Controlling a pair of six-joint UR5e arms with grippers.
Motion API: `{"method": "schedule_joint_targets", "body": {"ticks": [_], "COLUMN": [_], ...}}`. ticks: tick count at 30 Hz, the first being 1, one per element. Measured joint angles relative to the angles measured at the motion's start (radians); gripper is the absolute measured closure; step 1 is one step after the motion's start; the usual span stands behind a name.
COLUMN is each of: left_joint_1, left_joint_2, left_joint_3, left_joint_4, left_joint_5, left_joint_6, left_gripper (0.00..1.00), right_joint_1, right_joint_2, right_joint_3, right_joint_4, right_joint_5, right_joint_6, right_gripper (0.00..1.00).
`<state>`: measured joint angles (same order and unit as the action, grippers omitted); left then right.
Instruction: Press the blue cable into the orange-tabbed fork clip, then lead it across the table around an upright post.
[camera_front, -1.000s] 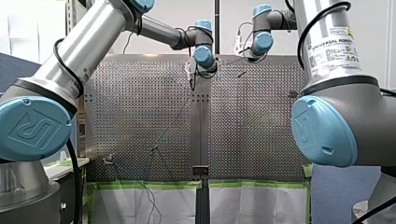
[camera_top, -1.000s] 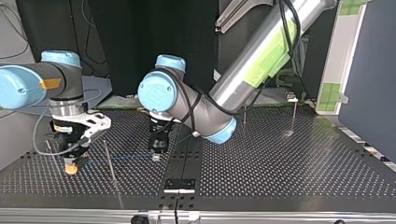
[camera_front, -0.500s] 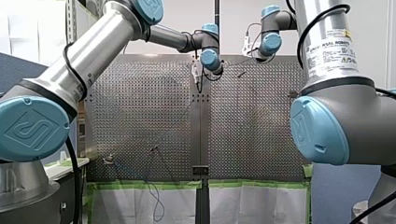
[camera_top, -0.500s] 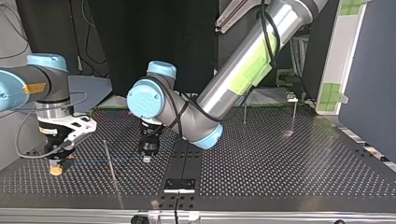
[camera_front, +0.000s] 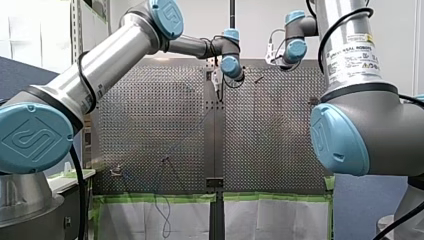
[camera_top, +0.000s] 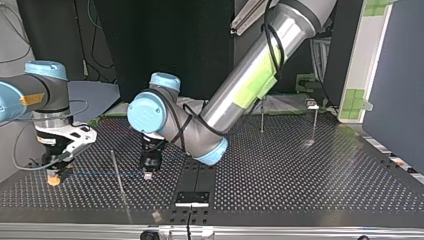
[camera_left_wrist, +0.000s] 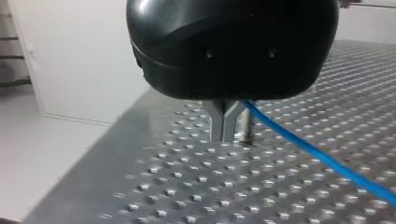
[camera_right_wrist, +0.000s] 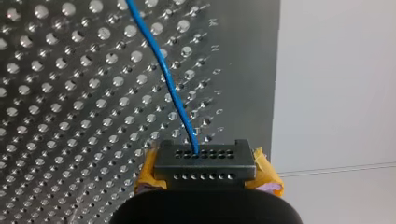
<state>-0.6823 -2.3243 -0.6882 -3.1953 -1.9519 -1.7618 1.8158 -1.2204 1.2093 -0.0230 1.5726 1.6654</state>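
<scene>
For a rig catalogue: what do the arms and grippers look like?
Both arms: silver tubes, grey joints, light-blue caps, black cables. My left arm wears green tape; my right arm a Universal Robots label. Left gripper black, metal jaws; right gripper yellow-padded.

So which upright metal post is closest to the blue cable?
The thin upright metal post at the top view's left: the blue cable crosses it there. The other two posts stand far off at its right.
</scene>
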Motion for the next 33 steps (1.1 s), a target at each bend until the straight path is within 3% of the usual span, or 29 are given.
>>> {"method": "schedule_joint_targets", "body": {"ticks": [7, 23, 33], "left_joint_1": [0.008, 0.013, 0.014], "left_joint_2": [0.0, -0.001, -0.031], "left_joint_3": [0.04, -0.08, -0.086], "left_joint_4": [0.033, 0.107, 0.11], "left_joint_5": [0.016, 0.031, 0.036], "left_joint_6": [-0.003, -0.004, -0.003], "left_gripper": [1.0, 1.0, 1.0], "right_joint_1": [-0.001, -0.015, -0.025], "right_joint_2": [0.014, 0.05, 0.085], "right_joint_3": [0.001, 0.006, 0.033], "right_joint_4": [0.0, -0.003, -0.015], "right_joint_5": [0.0, -0.001, -0.001], "right_joint_6": [-0.002, 0.003, 0.004], "right_gripper": [1.0, 1.0, 1.0]}}
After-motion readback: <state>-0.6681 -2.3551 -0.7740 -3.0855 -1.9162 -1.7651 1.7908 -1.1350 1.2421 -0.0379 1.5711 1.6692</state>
